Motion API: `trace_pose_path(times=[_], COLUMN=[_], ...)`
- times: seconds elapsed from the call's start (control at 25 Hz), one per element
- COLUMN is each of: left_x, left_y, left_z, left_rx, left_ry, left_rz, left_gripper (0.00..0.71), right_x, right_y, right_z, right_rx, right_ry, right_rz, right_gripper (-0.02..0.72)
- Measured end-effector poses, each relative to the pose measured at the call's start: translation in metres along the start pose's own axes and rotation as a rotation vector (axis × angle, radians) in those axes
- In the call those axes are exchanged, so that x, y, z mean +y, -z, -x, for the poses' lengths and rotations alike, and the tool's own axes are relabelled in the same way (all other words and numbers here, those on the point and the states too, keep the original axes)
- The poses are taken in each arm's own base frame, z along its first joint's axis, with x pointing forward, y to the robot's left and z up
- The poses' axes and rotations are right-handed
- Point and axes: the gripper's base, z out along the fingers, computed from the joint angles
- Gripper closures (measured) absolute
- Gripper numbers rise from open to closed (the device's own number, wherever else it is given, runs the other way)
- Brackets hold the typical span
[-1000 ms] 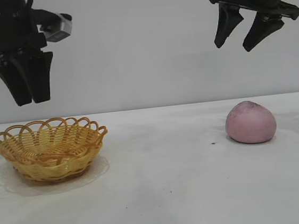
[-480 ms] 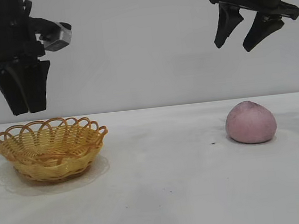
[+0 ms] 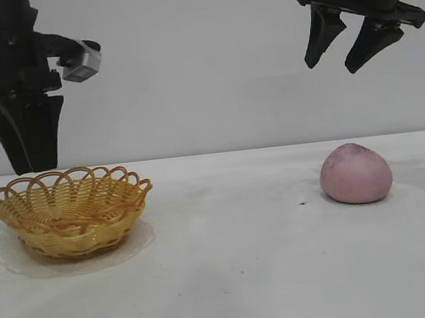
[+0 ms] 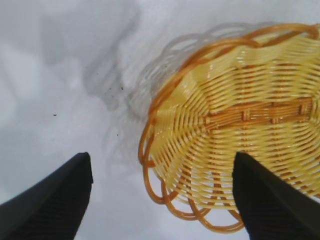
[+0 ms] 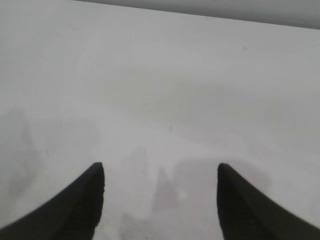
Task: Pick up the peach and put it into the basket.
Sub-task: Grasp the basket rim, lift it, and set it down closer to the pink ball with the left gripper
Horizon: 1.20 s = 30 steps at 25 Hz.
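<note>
Exterior view: one peach [image 3: 355,173], dusty pink, matte, dome-shaped with a slightly darker pointed top, sits on the white table [image 3: 239,262] at the right side. One basket [image 3: 70,212], shallow oval wicker, yellow-tan weave with an orange-brown looped scalloped rim, sits at the left, well apart from the peach, nothing inside. Two black grippers. Left gripper [image 3: 29,164] hangs pointing straight down just above the basket's back-left rim, a small grey camera block on its wrist; seen edge-on, fingers overlap. Right gripper [image 3: 335,64] hangs high above the peach, angled down, fingers spread, holding nothing.

Left wrist view: two black fingers [image 4: 55,202] set wide apart, nothing between them. One basket [image 4: 235,135] below; one finger over the weave near the rim, the other over bare table [image 4: 60,75] just outside the rim. Orange-brown band crosses the basket floor. Peach not in this view.

Right wrist view: two black fingers [image 5: 67,212] parted, empty, over bare white table [image 5: 165,85]. Faint shadows on the surface. No peach or basket here.
</note>
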Motion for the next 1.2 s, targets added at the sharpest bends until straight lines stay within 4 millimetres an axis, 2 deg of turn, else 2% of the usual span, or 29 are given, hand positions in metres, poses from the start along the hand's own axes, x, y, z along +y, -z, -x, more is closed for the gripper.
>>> trace_pose_path(times=[0.24,0.4,0.56,0.68,0.84,0.92,0.96,1.12,1.2], left_x=[0.002,0.004,0.007,0.008,0.008,0.008,0.008,0.010,0.010], left_y=[-0.009,-0.022,-0.027,-0.027,-0.024,-0.020,-0.018,-0.005,0.001], left_z=[0.001,0.004,0.007,0.007,0.008,0.010,0.010,0.019,0.022], left_rx=[0.001,-0.004,-0.006,-0.013,-0.007,-0.010,-0.011,-0.061,-0.086], left_ry=[-0.017,-0.011,-0.012,-0.012,-0.013,-0.002,0.007,0.048,0.126], left_rz=[-0.010,-0.026,-0.024,-0.018,-0.026,-0.030,-0.033,-0.020,-0.018], left_gripper=[0.194,0.194,0.382,0.480,0.655,0.647,0.710,0.710,0.710], right_x=[0.000,0.000,0.000,0.000,0.000,0.000,0.000,0.000,0.000], right_y=[0.000,0.000,0.000,0.000,0.000,0.000,0.000,0.000,0.000], right_z=[0.000,0.000,0.000,0.000,0.000,0.000,0.000,0.000,0.000], right_rx=[-0.001,-0.001,-0.001,-0.001,-0.001,-0.001,-0.001,-0.001,0.000], right_ry=[0.000,0.000,0.000,0.000,0.000,0.000,0.000,0.000,0.002], right_rz=[0.000,0.000,0.000,0.000,0.000,0.000,0.000,0.000,0.000], right_gripper=[0.282,0.282,0.282,0.282,0.282,0.282,0.282,0.282,0.282])
